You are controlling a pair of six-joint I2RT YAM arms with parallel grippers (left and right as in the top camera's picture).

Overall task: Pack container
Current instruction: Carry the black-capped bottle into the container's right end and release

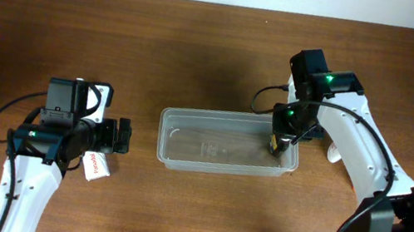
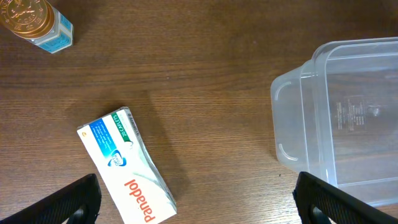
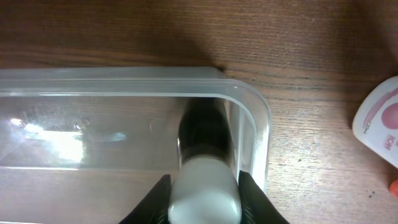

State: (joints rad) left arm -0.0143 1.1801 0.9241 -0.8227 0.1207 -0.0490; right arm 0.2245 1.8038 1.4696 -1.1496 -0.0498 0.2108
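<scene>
The clear plastic container (image 1: 223, 146) lies at the table's middle; it also shows in the left wrist view (image 2: 348, 118) and the right wrist view (image 3: 124, 118). My right gripper (image 1: 276, 144) is opening around a small bottle (image 3: 204, 168) with a white cap and dark body, inside the container's right end. My left gripper (image 1: 124, 136) is open and empty, left of the container. A white Panadol box (image 2: 127, 168) lies on the table between its fingers, nearer the left one; it also shows in the overhead view (image 1: 96, 166).
A small bottle with a gold cap (image 2: 36, 23) stands at the far left of the left wrist view. A white and pink object (image 3: 379, 121) lies right of the container; it also shows in the overhead view (image 1: 334, 155). The table is dark wood.
</scene>
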